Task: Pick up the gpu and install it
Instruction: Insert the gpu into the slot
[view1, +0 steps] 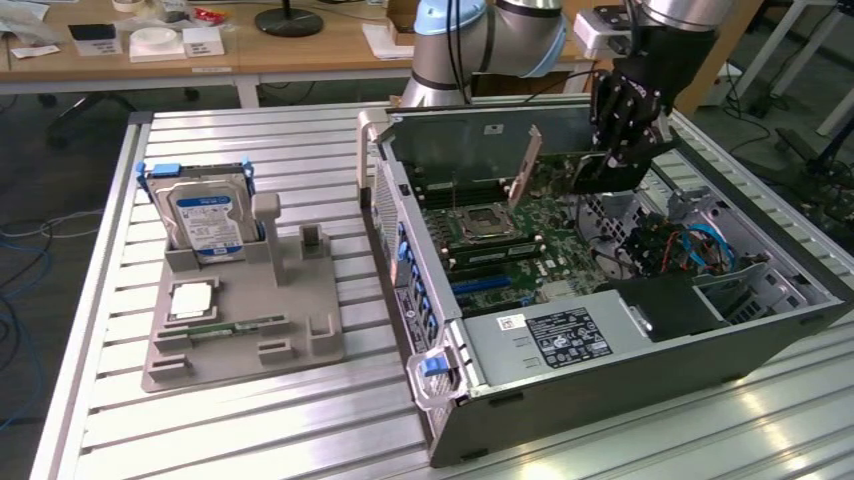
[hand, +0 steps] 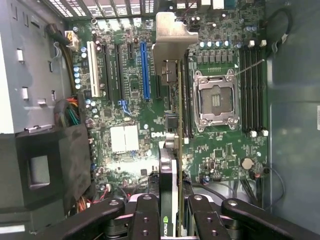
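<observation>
My gripper reaches down into the open computer case and is shut on the gpu. The card hangs on edge over the green motherboard. In the wrist view my gripper clamps the dark card's near end. From there the gpu runs edge-on to its silver bracket by the case's rear wall. The card lies between the blue slot and the CPU socket. Whether its lower edge touches a slot I cannot tell.
On the exterior view's left, a grey fixture holds a hard drive upright and a RAM stick lying flat. Inside the case are the power supply, a black shroud and cable bundles. Behind is a wooden desk.
</observation>
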